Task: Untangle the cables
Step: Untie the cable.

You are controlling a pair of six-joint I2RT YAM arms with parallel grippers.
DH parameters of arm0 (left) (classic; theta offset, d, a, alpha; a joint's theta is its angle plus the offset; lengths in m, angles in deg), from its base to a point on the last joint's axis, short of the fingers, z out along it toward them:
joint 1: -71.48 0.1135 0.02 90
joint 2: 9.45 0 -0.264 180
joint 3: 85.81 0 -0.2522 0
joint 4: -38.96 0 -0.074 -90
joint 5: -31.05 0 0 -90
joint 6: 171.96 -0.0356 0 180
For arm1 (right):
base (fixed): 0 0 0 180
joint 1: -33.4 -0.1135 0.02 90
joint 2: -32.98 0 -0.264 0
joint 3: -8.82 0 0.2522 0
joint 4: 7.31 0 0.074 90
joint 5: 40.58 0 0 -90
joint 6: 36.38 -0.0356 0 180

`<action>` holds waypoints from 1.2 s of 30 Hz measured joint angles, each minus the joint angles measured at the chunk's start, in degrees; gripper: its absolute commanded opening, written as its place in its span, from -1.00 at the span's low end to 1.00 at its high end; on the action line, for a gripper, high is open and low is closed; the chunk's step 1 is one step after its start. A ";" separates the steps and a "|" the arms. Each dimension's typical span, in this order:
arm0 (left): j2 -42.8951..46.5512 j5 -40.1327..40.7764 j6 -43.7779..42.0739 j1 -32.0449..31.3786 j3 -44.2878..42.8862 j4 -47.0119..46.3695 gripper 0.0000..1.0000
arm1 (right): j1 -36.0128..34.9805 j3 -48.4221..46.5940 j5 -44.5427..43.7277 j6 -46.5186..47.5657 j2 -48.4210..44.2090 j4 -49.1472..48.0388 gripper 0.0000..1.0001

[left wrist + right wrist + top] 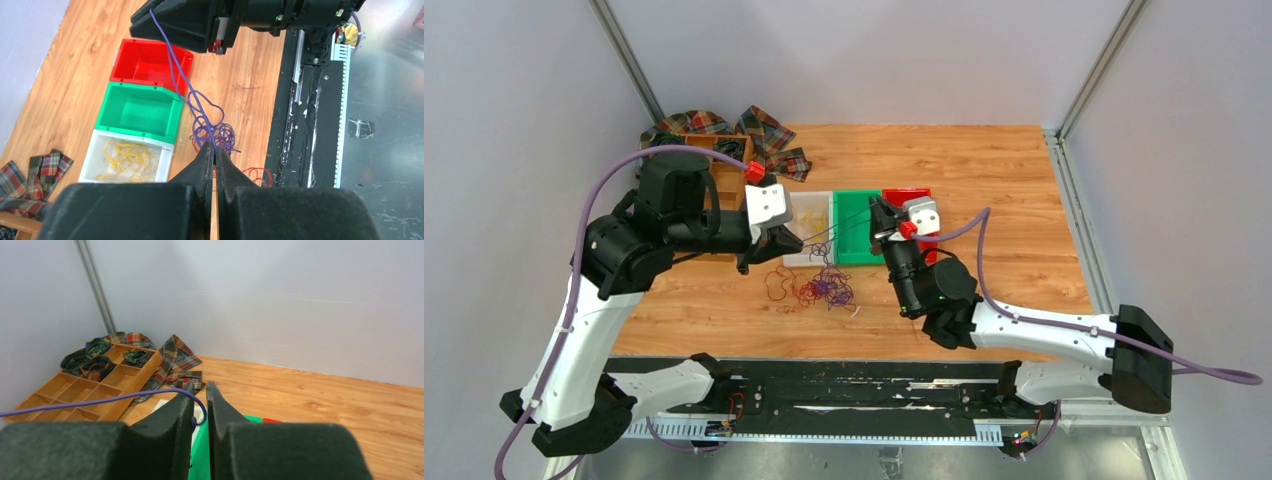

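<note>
Left end effector (215, 154), arm bent in from 9 o'clock, clenched on purple cable (176, 70) drawn taut toward 3 o'clock to right end effector (200, 390), which pinches the same strand.

Tangled purple and red cables (822, 290) lie clumped, one purple strand (176, 67) stretched out.

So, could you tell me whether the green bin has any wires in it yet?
No, the left wrist view shows the green bin bare inside, while yellow wires lie in the white bin beside it.
</note>
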 measured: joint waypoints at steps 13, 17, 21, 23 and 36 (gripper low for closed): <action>-1.55 0.68 -0.94 0.00 -4.81 0.70 -0.99 | 2.08 3.13 17.16 -13.14 -9.62 15.39 0.39; -3.04 1.60 -1.49 0.00 -6.58 0.90 -0.99 | 2.29 3.13 33.48 -19.74 -11.56 20.09 0.45; -4.31 2.60 -1.73 0.00 -9.49 0.96 -0.99 | 2.32 3.43 44.09 -24.04 -13.03 23.39 0.47; -4.55 2.89 -1.70 0.00 -11.10 0.94 -0.99 | 2.36 4.79 47.36 -25.66 -14.49 24.26 0.48; -4.92 2.71 -0.07 0.00 -15.98 0.92 -0.99 | 4.76 4.13 48.94 -29.68 -6.23 21.35 0.12</action>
